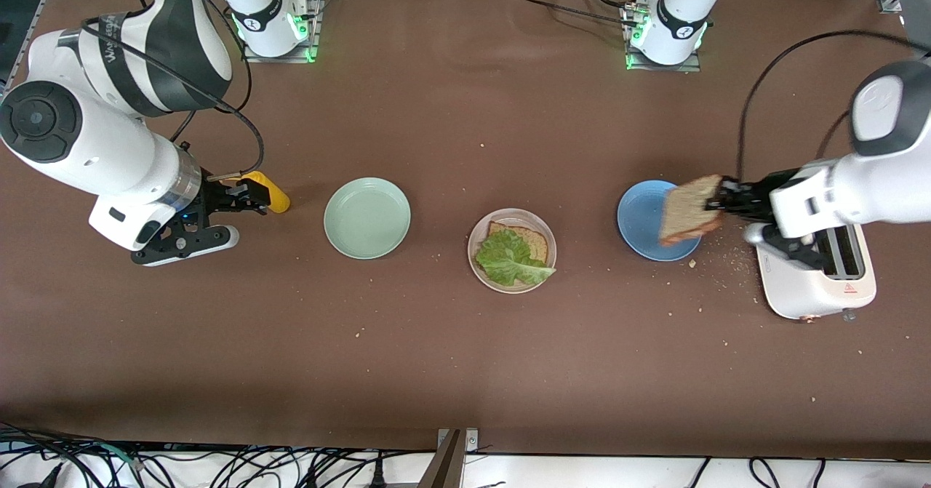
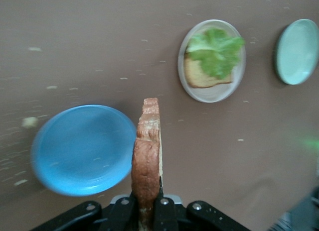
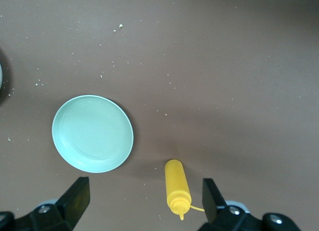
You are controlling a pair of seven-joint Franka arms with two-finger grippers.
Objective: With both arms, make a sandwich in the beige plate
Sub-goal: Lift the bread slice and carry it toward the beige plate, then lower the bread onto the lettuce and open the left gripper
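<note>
- The beige plate (image 1: 547, 235) is sitting in the middle of the table, between the mint-green plate (image 1: 367, 218) and the blue plate (image 1: 640, 219).
- One slice of bread (image 1: 534, 243) is lying flat on the beige plate, and a green lettuce leaf (image 1: 509, 259) is lying on top of it, hanging a little over the rim.
- The second slice of bread (image 1: 691, 210) is up in the air, standing on its edge.
- The left gripper (image 1: 722, 198) is pinching this slice by one end, with its jaws squeezed tight on it.
- Seen from the left wrist, the slice (image 2: 147, 156) is sticking straight out from between the jaws (image 2: 147, 211), with the blue plate (image 2: 82, 149) just under and beside it.
- The beige plate (image 2: 212, 94) with the lettuce (image 2: 215, 52) is lying well ahead of those jaws, and the mint-green plate (image 2: 297, 52) even more ahead.
- A white toaster (image 1: 818, 273) is standing under the left arm's wrist, at that arm's end of the table, with crumbs around it.
- The right gripper (image 1: 244, 197) is waiting over the table at the right arm's end, with its jaws wide apart and holding nothing.
- A yellow bottle (image 3: 178, 187) is lying on the table under the gap between those jaws, and the mint-green plate (image 3: 92, 133) is lying a bit ahead of one finger (image 3: 75, 198).
</note>
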